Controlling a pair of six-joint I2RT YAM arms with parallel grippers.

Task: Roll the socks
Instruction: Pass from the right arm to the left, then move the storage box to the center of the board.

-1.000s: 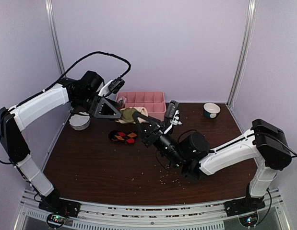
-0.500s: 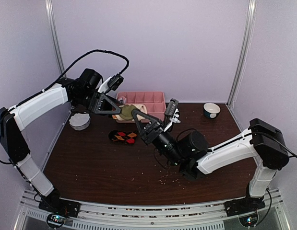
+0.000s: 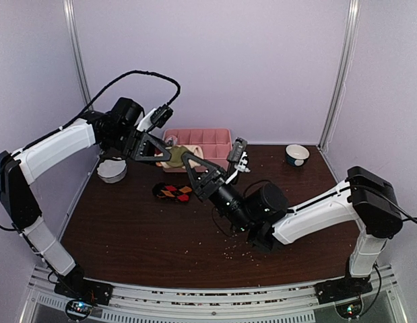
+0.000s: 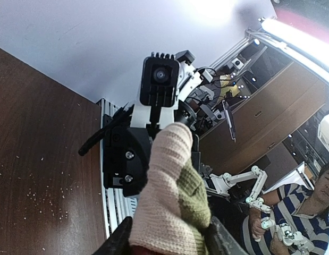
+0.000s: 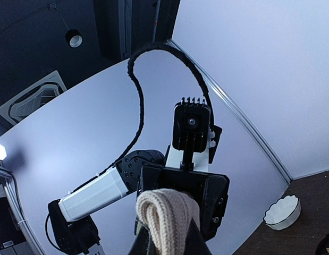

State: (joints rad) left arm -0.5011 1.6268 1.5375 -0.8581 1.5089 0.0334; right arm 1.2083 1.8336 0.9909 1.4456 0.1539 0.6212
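Two bowls and two socks: one white bowl [image 3: 112, 169] at the table's [image 3: 127, 232] left edge, the left claw [image 3: 166, 154] and right claw [image 3: 187, 162] both clamped on one raised cream sock [image 4: 172, 196] near the far edge, one black patterned sock [image 3: 173, 192] lying flat below it, and a second bowl [image 3: 297, 155] in the far right corner.

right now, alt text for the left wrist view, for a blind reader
A cream sock with an olive patch fills the gap between the left jaws. Behind it the right arm's wrist camera faces us, with the crumb-dusted dark table at left and a person in a striped shirt at lower right.
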